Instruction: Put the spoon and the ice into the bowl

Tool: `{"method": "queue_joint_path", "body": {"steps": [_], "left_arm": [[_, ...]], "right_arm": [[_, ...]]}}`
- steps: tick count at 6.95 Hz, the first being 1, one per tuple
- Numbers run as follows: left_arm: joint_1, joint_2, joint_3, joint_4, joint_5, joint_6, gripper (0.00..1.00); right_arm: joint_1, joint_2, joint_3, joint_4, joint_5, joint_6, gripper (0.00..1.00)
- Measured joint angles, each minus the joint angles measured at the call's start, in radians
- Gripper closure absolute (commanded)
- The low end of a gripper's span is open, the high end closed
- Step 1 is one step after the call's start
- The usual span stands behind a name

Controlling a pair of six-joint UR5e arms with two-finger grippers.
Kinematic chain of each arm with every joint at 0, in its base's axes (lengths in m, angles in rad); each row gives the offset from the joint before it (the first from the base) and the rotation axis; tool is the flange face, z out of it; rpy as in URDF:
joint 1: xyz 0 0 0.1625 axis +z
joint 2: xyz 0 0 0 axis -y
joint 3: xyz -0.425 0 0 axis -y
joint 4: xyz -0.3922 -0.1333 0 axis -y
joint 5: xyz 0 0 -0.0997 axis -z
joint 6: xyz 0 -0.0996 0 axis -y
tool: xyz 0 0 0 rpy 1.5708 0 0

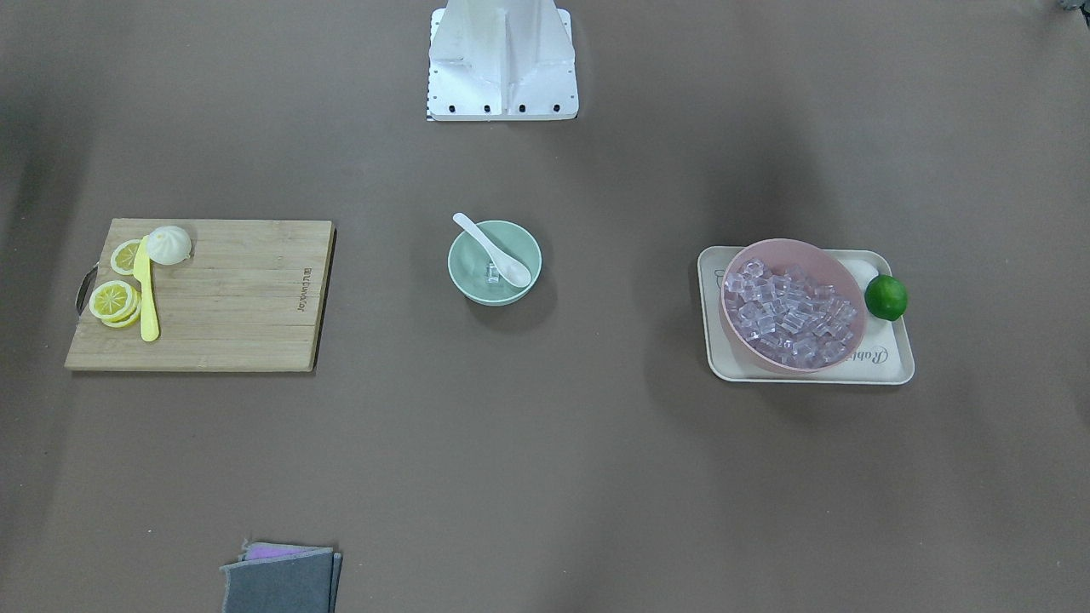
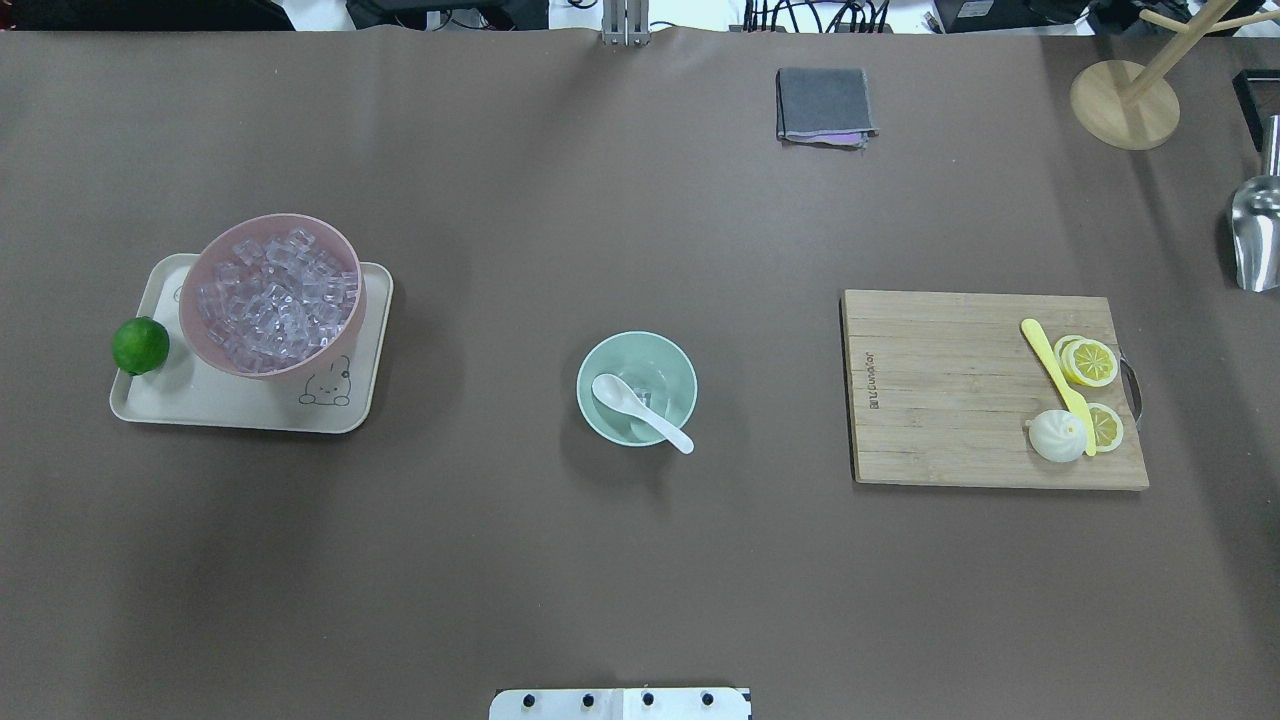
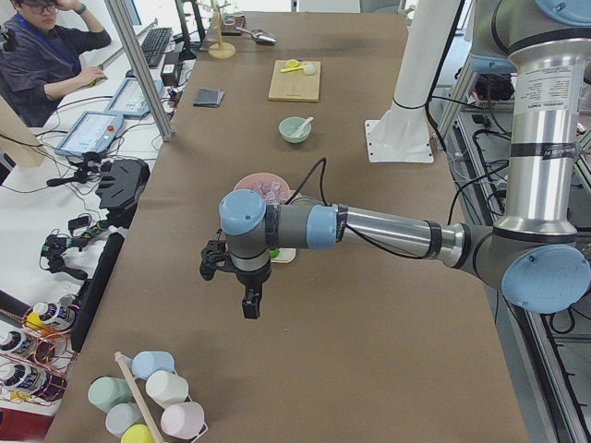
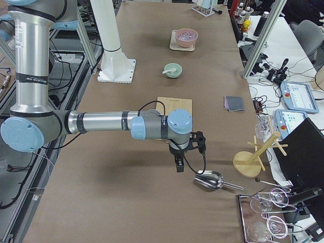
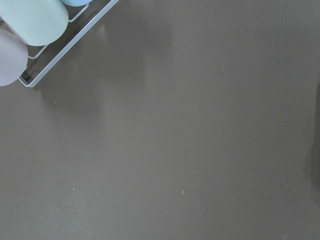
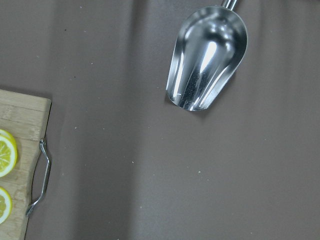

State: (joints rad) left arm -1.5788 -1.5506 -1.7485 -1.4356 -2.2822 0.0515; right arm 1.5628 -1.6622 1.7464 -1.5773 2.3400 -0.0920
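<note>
White and smooth like china, the spoon [image 2: 640, 410] is lying inside the little mint-green bowl [image 2: 668, 365] in the middle of the brown table [image 2: 500, 560]. Its long way is running on a slant. The deep oval scoop is sitting down in the bowl. The short curved handle is poking out over the rim, pointing toward the robot and a bit to its right. One clear, glassy ice cube [image 2: 650, 388] is sitting on the bowl's bottom, right beside the scoop (I cannot tell if they are touching).

The left gripper [image 3: 251, 306] is hanging over bare table at the robot's left end, well apart from the bowl. From the side I cannot tell if its jaws are spread or pressed together. The right gripper [image 4: 178, 165] is hanging at the other end, near a shiny metal scoop [image 6: 207, 57], and I cannot tell about its jaws either.

A bigger pink bowl [image 2: 205, 335] heaped with more clear cubes is standing on a cream tray [image 2: 220, 408], with a round green lime [image 2: 140, 345] at the tray's edge. A wooden board [image 2: 950, 400] is holding a yellow plastic knife [image 2: 1050, 360], lemon slices [image 2: 1088, 362] and a pale bun [image 2: 1055, 438].
</note>
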Motion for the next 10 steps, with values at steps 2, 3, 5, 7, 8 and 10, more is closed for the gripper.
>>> {"method": "queue_joint_path", "body": {"steps": [2,3,5,7,8,10], "left_arm": [[0.000,0.005,0.017,-0.018,0.014,0.001,0.01],[0.000,0.007,0.022,-0.019,0.019,0.001,0.01],[0.000,0.006,0.024,-0.020,0.021,0.000,0.01],[0.000,0.007,0.025,-0.020,0.021,-0.001,0.01],[0.000,0.007,0.025,-0.020,0.021,-0.001,0.01],[0.000,0.007,0.024,-0.020,0.021,-0.002,0.01]], "right_arm": [[-0.012,-0.002,0.003,0.002,-0.006,0.000,0.00],[-0.014,-0.002,0.002,0.003,-0.008,-0.001,0.00],[-0.015,-0.002,-0.001,0.005,-0.010,-0.003,0.00],[-0.017,-0.002,-0.006,0.005,-0.010,-0.003,0.00],[-0.018,-0.002,-0.006,0.005,-0.010,-0.003,0.00],[-0.025,-0.002,-0.007,0.005,-0.010,-0.007,0.00]]}}
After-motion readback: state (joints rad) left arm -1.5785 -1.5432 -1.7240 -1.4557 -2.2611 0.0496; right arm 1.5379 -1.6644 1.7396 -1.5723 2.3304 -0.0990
